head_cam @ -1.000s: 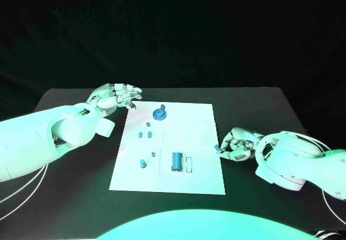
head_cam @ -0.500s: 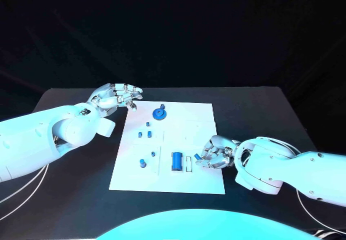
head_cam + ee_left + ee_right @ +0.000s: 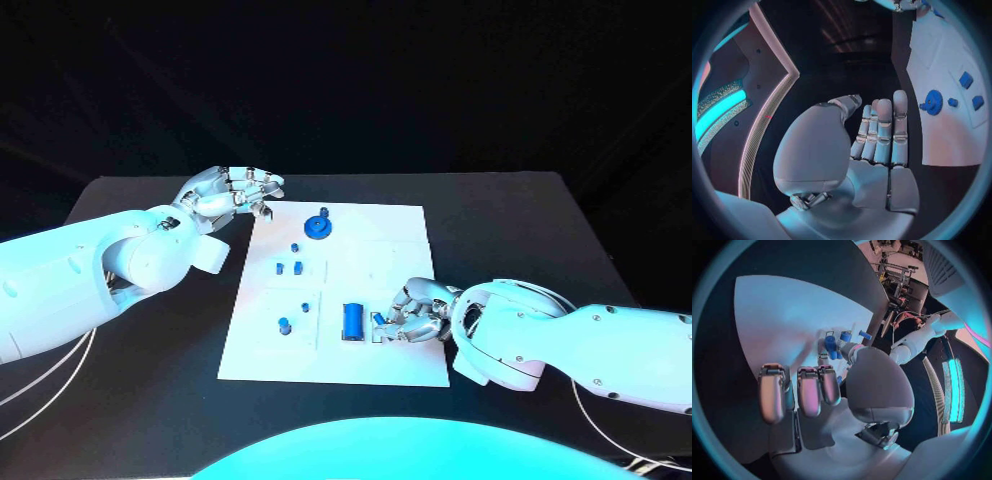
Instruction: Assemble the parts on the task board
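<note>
The board (image 3: 389, 290) fills the frame's middle, long axis running up the picture. The left hand (image 3: 231, 192) idles off its upper-left corner, fingers curled on nothing. The right hand (image 3: 410, 313) is low on the board, pinching a small blue part (image 3: 379, 320) beside the blue cylinder (image 3: 353, 321) lying on its side, slot (image 3: 378, 331) just beneath.

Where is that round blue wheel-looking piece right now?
In the head view, the blue wheel sits at the far end of the white board, close to the left hand.
</note>
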Controlling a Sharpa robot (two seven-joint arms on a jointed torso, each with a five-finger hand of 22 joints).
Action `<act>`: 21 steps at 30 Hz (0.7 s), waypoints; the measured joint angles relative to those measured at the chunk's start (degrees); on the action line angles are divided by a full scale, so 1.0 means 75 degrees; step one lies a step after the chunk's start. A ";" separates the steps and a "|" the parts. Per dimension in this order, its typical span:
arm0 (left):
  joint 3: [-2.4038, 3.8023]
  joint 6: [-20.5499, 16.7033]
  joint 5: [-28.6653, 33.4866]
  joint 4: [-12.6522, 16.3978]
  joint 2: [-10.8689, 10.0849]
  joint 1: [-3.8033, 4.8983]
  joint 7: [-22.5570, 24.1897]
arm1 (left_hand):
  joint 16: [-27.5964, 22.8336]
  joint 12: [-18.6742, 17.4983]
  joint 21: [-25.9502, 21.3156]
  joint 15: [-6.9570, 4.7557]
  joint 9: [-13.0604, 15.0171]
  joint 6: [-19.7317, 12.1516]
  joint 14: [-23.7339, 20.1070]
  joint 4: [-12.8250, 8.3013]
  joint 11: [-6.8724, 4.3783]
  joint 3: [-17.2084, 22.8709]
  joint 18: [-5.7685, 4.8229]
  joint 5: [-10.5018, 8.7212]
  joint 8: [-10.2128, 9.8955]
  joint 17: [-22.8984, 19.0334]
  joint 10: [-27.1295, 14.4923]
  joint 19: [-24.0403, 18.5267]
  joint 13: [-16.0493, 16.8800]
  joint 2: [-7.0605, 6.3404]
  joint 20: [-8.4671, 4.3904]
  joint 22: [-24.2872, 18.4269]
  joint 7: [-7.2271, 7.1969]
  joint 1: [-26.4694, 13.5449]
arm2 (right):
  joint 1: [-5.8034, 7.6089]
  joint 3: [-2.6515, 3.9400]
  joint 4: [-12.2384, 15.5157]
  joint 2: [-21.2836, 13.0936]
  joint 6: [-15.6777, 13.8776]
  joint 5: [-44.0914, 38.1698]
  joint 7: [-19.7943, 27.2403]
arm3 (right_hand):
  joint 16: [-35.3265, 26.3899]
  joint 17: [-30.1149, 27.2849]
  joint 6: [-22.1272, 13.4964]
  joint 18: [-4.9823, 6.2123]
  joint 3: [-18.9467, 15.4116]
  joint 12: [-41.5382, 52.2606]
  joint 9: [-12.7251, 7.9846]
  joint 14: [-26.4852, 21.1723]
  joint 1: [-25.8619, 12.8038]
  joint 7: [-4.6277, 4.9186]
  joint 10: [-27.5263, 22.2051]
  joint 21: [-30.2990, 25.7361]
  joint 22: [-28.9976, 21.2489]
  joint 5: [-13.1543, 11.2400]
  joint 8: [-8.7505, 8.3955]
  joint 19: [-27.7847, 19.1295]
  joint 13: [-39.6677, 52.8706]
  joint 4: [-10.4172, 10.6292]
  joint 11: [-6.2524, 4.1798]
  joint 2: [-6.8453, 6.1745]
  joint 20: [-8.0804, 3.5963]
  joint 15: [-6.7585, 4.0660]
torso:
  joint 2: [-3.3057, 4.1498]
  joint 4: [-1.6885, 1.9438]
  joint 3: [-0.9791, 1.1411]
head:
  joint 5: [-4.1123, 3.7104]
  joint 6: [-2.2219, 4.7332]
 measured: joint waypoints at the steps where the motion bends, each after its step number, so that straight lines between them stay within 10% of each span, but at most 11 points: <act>1: 0.0000 0.0001 0.0000 0.0000 0.0000 0.0000 -0.0001 | 0.0000 0.0000 0.0000 0.0000 0.0000 0.0000 0.0000 0.0000 0.0000 0.0000 0.0000 0.0000 0.0000 0.0000 0.0000 0.0000 0.0000 0.0000 0.0000 0.0000 0.0000 0.0000 | -0.0002 0.0001 -0.0013 0.0010 -0.0005 0.0014 0.0000 | 0.0000 0.0000 0.0000 0.0000 0.0001 0.0000 0.0001 0.0000 -0.0001 0.0000 0.0000 0.0000 0.0000 0.0000 0.0005 0.0000 0.0000 0.0000 0.0000 -0.0001 0.0000 0.0000 | 0.0001 -0.0001 0.0000 | -0.0001 0.0001; 21: -0.0001 0.0028 0.0000 0.0014 -0.0016 -0.0001 -0.0026 | 0.0000 0.0000 0.0000 0.0000 0.0001 -0.0027 0.0000 0.0020 0.0000 -0.0020 0.0000 0.0000 0.0000 0.0006 0.0000 0.0000 -0.0007 0.0000 0.0000 -0.0007 0.0027 0.0000 | -0.0036 0.0002 -0.0285 0.0228 0.0074 0.0100 -0.0082 | 0.0000 0.0005 0.0000 0.0000 0.0019 0.0000 0.0002 0.0000 -0.0372 0.0000 0.0000 0.0000 -0.0002 0.0002 0.0037 0.0000 0.0000 0.0027 0.0000 -0.0050 0.0000 0.0000 | 0.0004 0.0007 -0.0010 | 0.0017 -0.0013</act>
